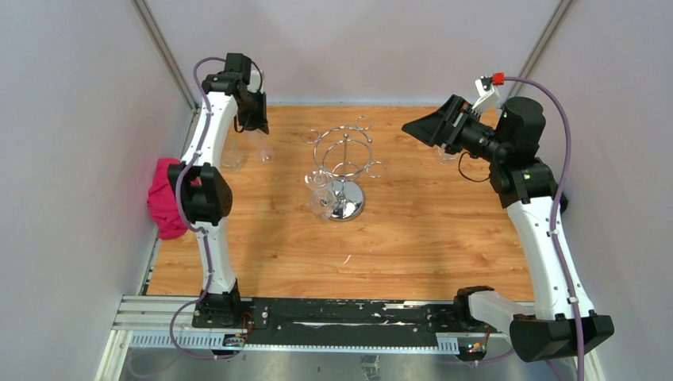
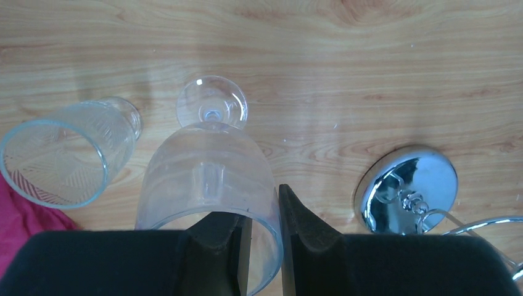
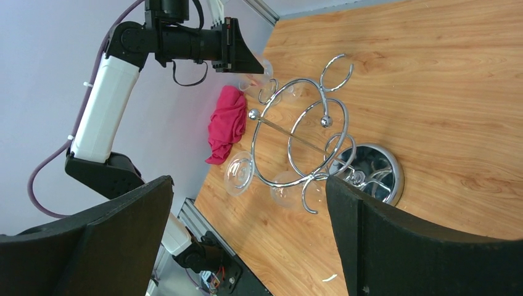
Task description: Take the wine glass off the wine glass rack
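Observation:
The chrome wine glass rack (image 1: 345,163) stands mid-table on its round mirrored base (image 1: 348,202). A clear wine glass hangs upside down from its near-left loop; its foot and bowl show in the right wrist view (image 3: 239,172). My left gripper (image 1: 255,123) is at the far left, shut on the rim of an upright wine glass (image 2: 206,166), one finger (image 2: 216,246) inside the bowl and one outside. The glass's foot (image 2: 211,105) is at or just above the wood; I cannot tell which. My right gripper (image 1: 424,127) is raised right of the rack, open and empty (image 3: 248,185).
A second, patterned glass (image 2: 58,157) stands just left of the held one. A pink cloth (image 1: 164,198) lies at the table's left edge. Another clear glass (image 1: 447,155) stands at the far right, under my right gripper. Grey walls close in the table's sides.

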`<action>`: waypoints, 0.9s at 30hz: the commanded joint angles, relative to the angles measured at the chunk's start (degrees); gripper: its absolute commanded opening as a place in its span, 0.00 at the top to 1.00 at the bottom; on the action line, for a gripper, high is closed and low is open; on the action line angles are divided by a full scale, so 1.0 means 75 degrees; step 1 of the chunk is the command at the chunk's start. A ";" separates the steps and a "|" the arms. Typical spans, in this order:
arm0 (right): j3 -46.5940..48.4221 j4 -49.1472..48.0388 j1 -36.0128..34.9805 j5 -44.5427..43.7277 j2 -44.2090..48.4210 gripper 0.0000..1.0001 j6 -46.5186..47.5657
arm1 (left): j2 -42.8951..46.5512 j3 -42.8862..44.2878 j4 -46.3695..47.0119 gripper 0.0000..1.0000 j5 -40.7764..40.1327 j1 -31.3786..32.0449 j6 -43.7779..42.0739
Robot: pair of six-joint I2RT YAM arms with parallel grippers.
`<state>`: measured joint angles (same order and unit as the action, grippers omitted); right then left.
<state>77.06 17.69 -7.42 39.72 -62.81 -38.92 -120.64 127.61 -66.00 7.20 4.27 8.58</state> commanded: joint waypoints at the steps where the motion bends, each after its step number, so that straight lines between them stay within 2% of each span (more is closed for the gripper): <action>1: -0.0081 -0.0056 0.0110 -0.0058 0.0060 0.01 0.0133 | -0.0307 0.0317 0.0249 1.00 0.0205 0.0028 0.0033; 27: -0.0341 -0.0310 0.0111 0.0082 0.0071 0.01 -0.0023 | -0.0438 -0.0402 0.0924 1.00 0.0256 0.0028 0.0110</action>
<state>75.75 16.80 -7.38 39.44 -62.85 -38.98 -124.46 124.77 -60.77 8.60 4.27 9.21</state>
